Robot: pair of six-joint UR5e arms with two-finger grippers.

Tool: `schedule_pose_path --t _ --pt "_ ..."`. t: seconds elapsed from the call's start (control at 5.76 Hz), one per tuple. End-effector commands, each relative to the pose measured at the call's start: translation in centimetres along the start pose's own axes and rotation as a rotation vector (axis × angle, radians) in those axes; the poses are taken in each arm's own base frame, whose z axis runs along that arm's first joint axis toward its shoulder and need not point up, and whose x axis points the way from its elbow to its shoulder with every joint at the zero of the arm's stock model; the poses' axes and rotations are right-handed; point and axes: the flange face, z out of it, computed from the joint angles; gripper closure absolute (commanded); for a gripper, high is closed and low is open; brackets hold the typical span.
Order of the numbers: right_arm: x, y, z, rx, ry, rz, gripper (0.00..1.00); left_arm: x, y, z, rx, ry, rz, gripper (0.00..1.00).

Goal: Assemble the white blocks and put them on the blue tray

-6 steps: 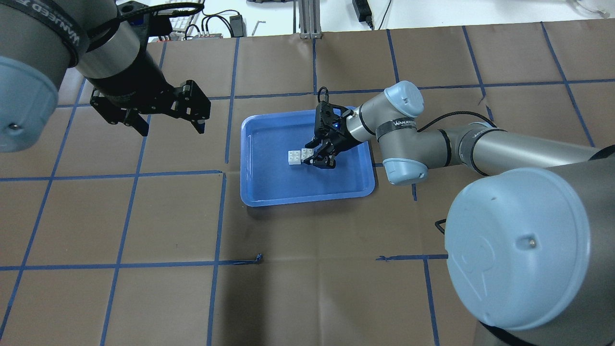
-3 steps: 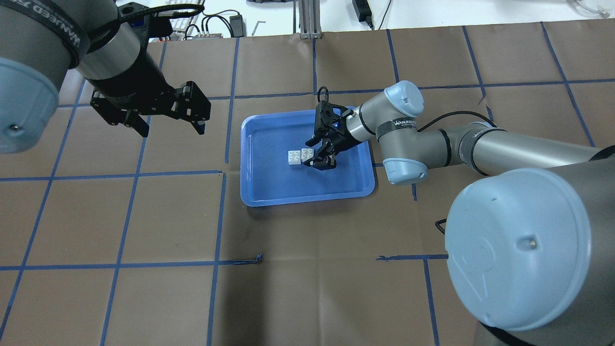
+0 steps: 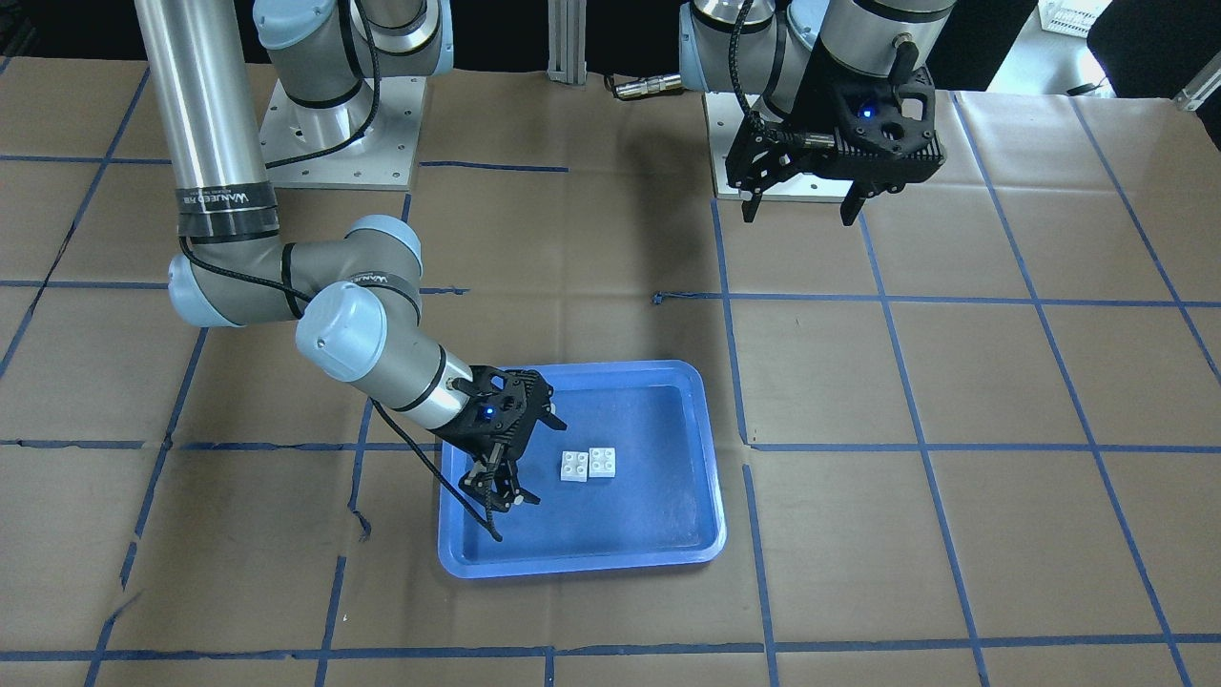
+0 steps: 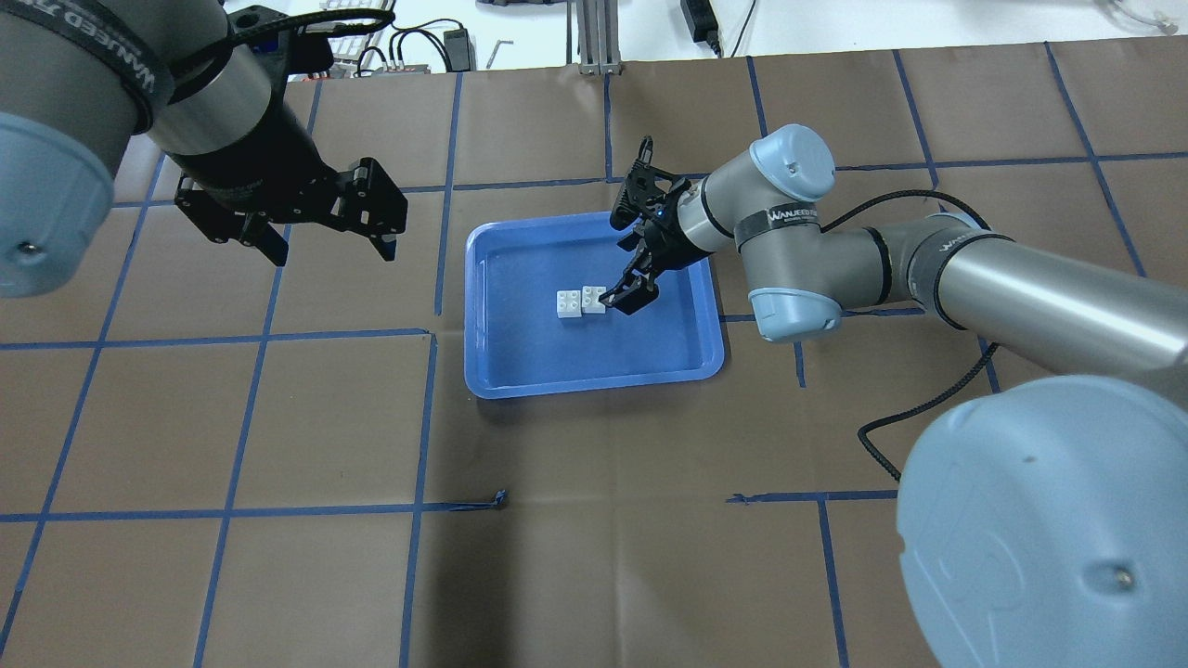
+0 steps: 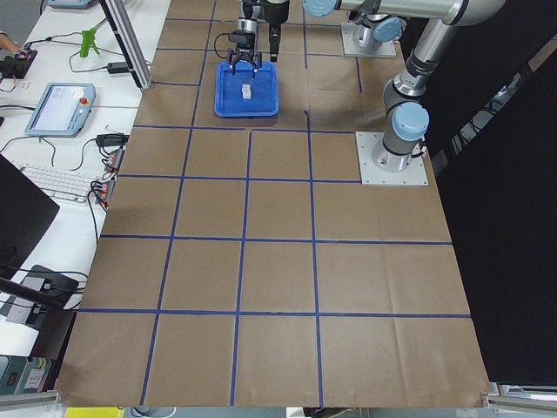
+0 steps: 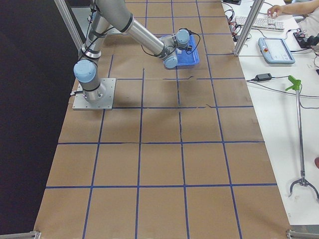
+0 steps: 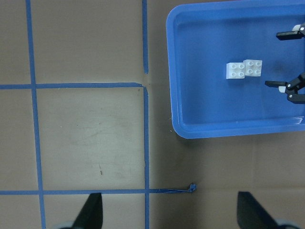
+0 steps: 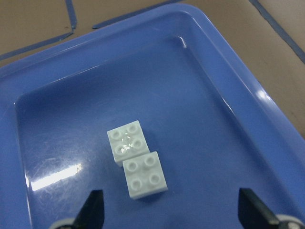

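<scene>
Overhead exterior: white blocks (image 4: pixel 581 302) touching on blue tray (image 4: pixel 557 357); right pincer (image 4: pixel 613 267) released beside them; left pincer (image 4: pixel 332 250) released, well apart.

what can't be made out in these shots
- Whether the white blocks are snapped together: every view looks down on them, so the joint never shows.
- Exterior left view: the blocks are too small to read.
- Exterior right view: the right arm covers most of the blue tray and hides them.
- Right claw: its wrist view's bottom edge cuts off all but the fingertips.
</scene>
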Motion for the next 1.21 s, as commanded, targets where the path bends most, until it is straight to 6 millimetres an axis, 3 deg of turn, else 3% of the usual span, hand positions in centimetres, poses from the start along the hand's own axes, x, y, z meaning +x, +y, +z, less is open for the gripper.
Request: schedule_pose_path --t 0.0,0.35,0.52,0.69,1.04 --pt "-0.5 -0.2 -6.3 -0.158 0.103 0.224 0.00 0.0 0.0 0.1 -0.003 0.000 0.000 0.01" --pt "-0.2 1.3 -11.7 -0.282 0.259 0.527 0.00 0.1 0.1 0.1 -0.003 0.000 0.001 0.01" --pt "-0.5 2.4 -15.7 -0.366 0.278 0.719 0.00 0.1 0.1 0.1 -0.003 0.000 0.002 0.01" --pt "0.1 2.1 -20.8 -0.427 0.288 0.868 0.00 0.1 0.0 0.1 -0.001 0.000 0.003 0.01" --pt "-1.2 -1.7 -28.9 -0.460 0.379 1.162 0.00 0.0 0.2 0.1 -0.003 0.000 0.002 0.01"
